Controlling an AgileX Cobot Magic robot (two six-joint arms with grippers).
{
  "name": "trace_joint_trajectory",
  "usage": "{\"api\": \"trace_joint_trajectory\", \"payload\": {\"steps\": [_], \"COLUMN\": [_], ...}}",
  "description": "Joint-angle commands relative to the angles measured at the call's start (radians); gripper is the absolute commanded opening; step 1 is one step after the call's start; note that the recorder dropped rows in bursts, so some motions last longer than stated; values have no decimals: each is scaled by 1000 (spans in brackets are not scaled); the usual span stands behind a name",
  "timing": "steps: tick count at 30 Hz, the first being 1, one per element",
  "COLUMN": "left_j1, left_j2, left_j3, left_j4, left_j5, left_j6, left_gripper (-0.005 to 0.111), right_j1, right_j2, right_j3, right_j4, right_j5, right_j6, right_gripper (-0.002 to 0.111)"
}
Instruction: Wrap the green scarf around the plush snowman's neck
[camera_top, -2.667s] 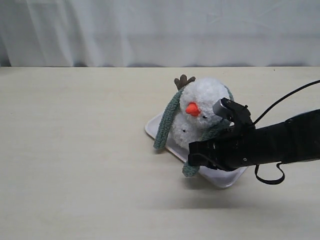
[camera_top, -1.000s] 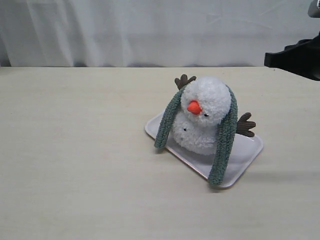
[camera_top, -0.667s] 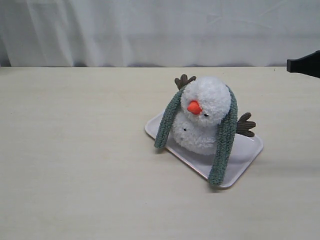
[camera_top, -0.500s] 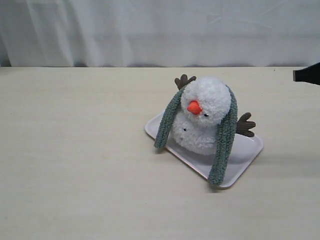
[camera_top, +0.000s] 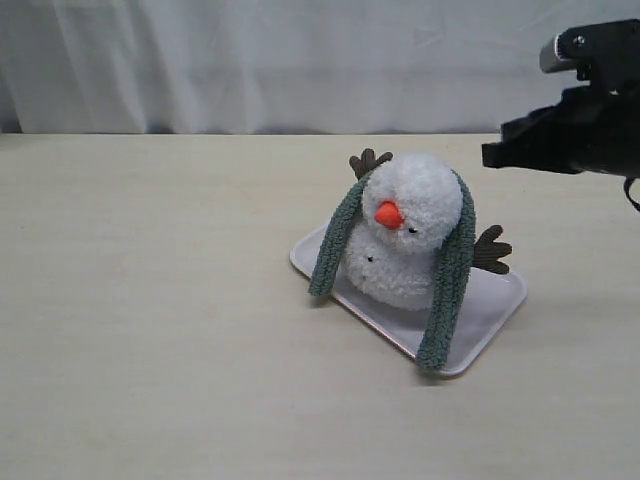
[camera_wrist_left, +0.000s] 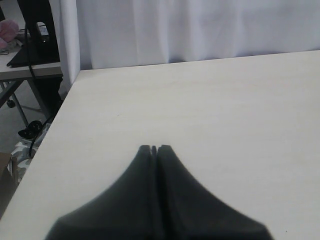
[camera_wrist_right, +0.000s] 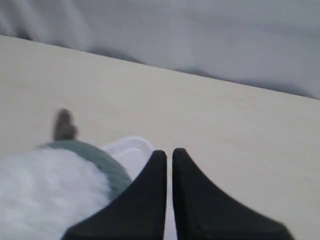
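White tray (camera_top: 495, 300) holds the plush snowman (camera_top: 415, 200), green scarf (camera_top: 450, 280) draped over; both arms' jaws closed.

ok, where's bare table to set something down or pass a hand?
Free: broad table left of the tray, the strip in front of it, the band behind to the curtain. Crowded: tray, filled by snowman and hanging scarf ends; right gripper hovers back right.

Soft, even light is washing the pale table (camera_top: 150, 330), leaving only a faint shadow beside the tray (camera_top: 497, 300). The right wrist view is blurring everything.
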Motion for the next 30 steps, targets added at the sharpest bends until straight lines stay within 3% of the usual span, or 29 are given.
{"api": "trace_joint_trajectory", "payload": {"steps": [1,5,8,17,23,30], "left_j1": [1,1,1,1,1,1], "left_j2": [-2,-2,-2,-2,-2,-2], "left_j3": [2,2,2,2,2,2], "left_j4": [-4,-4,-4,-4,-4,-4], "left_j5": [-13,-13,-13,-11,-11,-11], "left_j6": [1,1,1,1,1,1], "left_gripper": [0,0,0,0,0,0], "right_j1": [-11,0,7,7,7,7], "right_j2": [26,110,140,178,284,371], "right_j3": [-170,-427,-495,-499,-611,-695], "right_j4": [-637,-1257,-1498,-1398,-1388,-1257], "right_j5": [292,551,668,562,631,697], "right_j6": [655,1366,1550,1451,1451,1345], "right_gripper": [4,4,4,4,4,26]}}
